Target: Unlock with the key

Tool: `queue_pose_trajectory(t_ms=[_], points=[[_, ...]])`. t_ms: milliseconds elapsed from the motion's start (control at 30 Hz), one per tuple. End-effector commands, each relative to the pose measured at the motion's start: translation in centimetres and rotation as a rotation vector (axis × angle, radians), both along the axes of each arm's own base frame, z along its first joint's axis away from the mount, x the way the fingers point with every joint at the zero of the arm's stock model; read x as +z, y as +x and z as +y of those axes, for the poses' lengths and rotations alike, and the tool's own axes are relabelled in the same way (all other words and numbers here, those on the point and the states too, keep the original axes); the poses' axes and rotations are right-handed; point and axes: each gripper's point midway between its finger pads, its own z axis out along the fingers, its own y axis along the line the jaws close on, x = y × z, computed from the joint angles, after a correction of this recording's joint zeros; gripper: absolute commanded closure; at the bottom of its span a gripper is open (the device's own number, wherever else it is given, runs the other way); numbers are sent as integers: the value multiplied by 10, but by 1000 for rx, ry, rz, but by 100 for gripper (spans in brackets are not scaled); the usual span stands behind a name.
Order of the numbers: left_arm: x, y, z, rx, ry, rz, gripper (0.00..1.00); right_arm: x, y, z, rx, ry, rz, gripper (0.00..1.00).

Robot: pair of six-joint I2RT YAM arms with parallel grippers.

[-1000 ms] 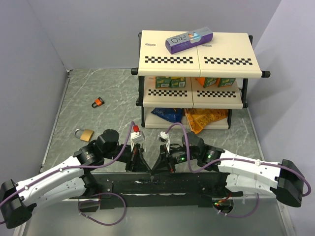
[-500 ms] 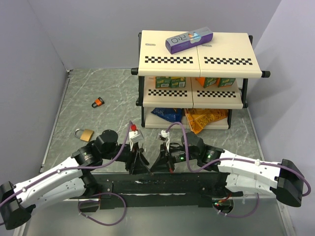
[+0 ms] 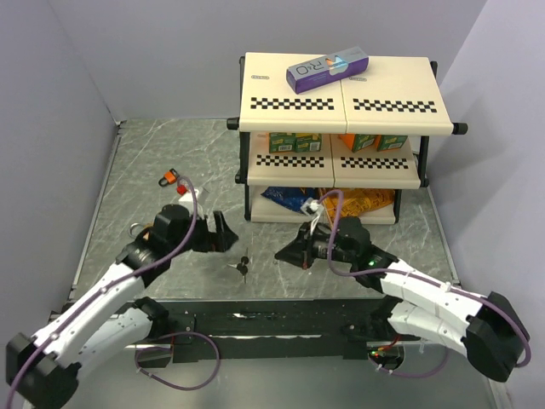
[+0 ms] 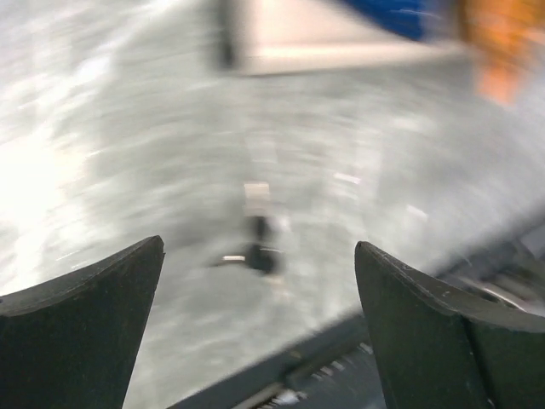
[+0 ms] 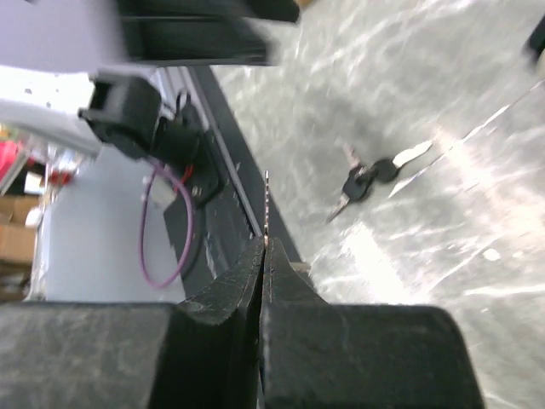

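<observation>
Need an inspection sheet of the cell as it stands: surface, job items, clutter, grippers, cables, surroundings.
Surface: grey marbled table, no spills seen.
Job's things: keys lie loose on the table between the two grippers. The orange-and-black padlock sits far left, apart from the keys.
Clutter: brass padlock, partly hidden by the left arm. Shelf unit carries a purple box, with snack bags at its base.
Grippers: left gripper is open and empty, above the table. Right gripper is shut, and a thin metal sliver pokes out between its fingertips; cannot tell if it is a key.
Cables: purple cables are looped at the bases, not snagged.
Surroundings: plain grey walls.
</observation>
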Motion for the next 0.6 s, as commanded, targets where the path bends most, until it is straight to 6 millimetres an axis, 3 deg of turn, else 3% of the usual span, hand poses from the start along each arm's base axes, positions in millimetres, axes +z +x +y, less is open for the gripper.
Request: queue_pose_trajectory(t_ms=[0,100,267,400,567], points=[[-24,41,66,348,104,111,1,44,12,-9,-50,109,-130,100],[-42,59,116,551,146,188,1,48,14,-14,-66,110,-166,100],[-62,68,189,832,156,287,1,53,12,-19,-57,119,-192,100],[-59,69,223,960,233,278,0,56,11,-25,-57,132,-211,100],[-67,61,247,1056,254,313,0,57,7,-29,-46,150,-204,100]])
